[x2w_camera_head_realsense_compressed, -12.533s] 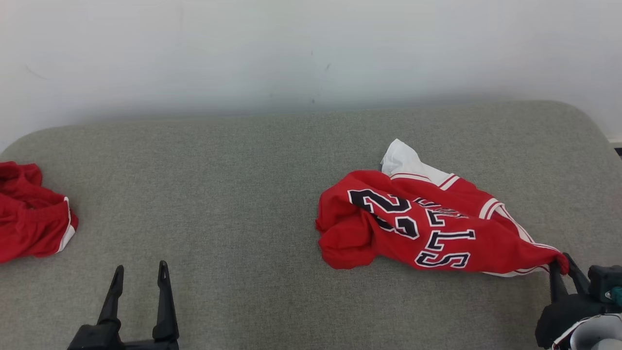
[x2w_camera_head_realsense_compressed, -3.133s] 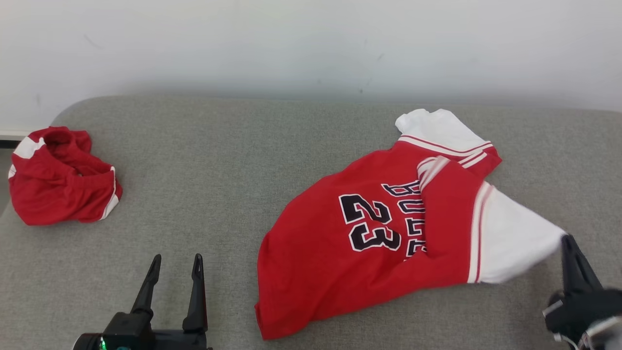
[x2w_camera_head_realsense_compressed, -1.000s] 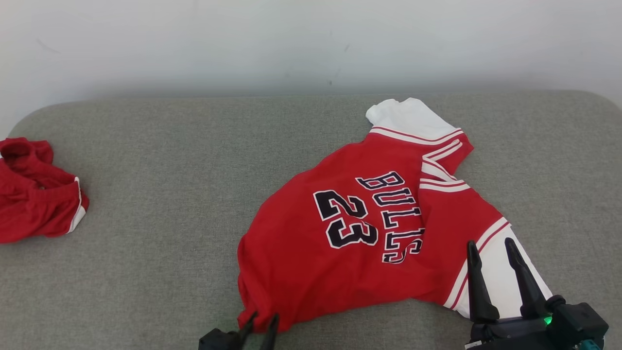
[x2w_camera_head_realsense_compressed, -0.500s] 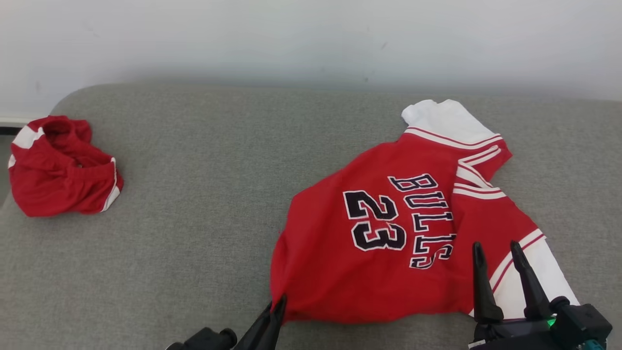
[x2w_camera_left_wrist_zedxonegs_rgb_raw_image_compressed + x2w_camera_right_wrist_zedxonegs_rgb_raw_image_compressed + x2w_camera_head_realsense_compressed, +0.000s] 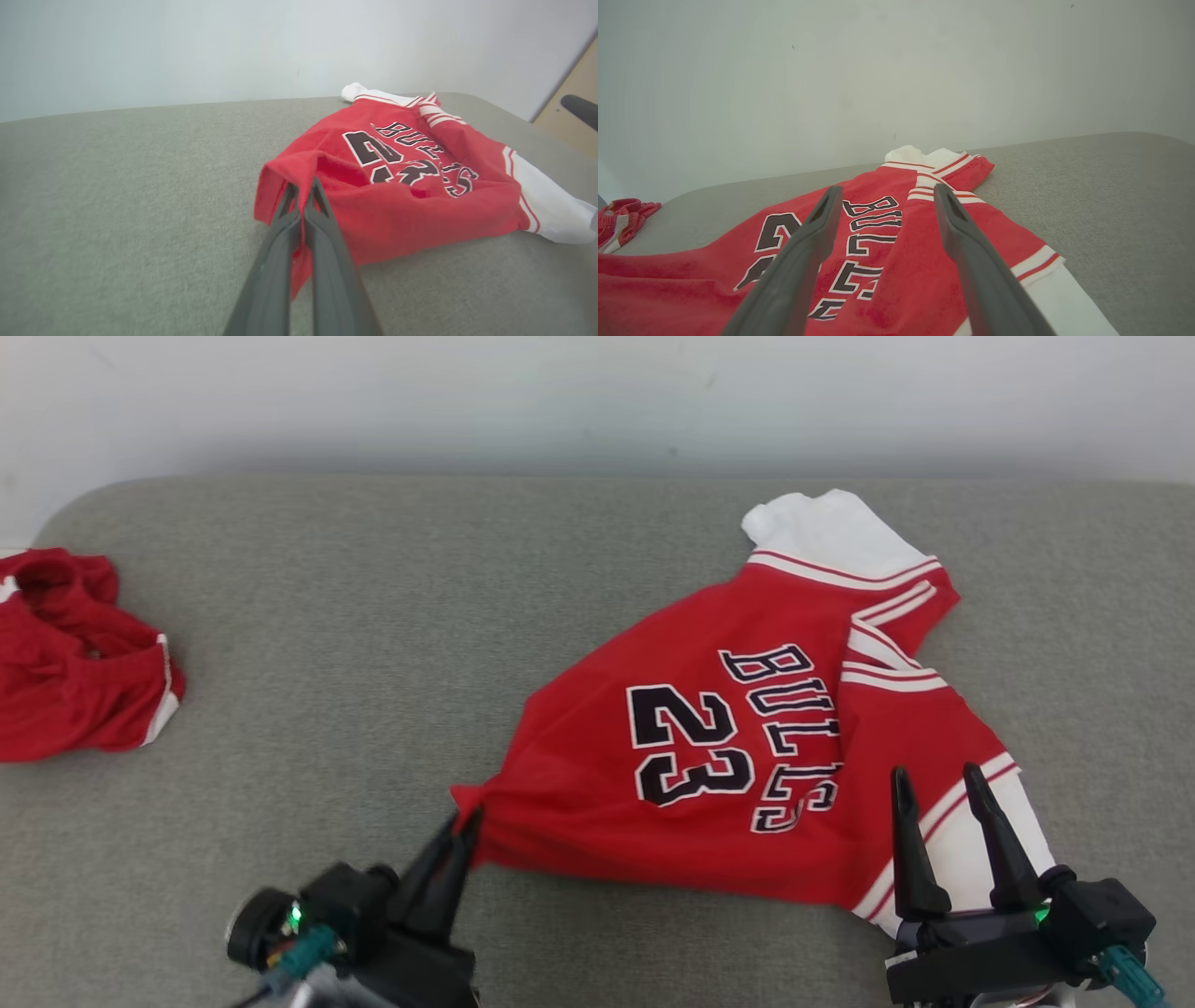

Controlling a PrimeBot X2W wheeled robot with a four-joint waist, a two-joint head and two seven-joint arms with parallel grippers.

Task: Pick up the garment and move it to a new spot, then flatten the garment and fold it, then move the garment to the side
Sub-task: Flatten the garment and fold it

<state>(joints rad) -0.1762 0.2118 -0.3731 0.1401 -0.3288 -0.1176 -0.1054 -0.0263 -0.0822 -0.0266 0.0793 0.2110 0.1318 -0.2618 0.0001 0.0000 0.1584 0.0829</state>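
So the red jersey point(image 5: 747, 775) is lying spread out on the grey surface point(image 5: 327, 644). The left tool point(image 5: 464, 823) is sitting right at the jersey's hem corner, clenched tight and pinching that bunched-up bit of cloth. The right tool point(image 5: 934, 773) is hanging over the jersey's white sleeve point(image 5: 1022, 835) with its fingers spread wide apart, not gripping anything, and a crumpled red garment point(image 5: 75, 663) is lying well away from the jersey, out past its hem end.
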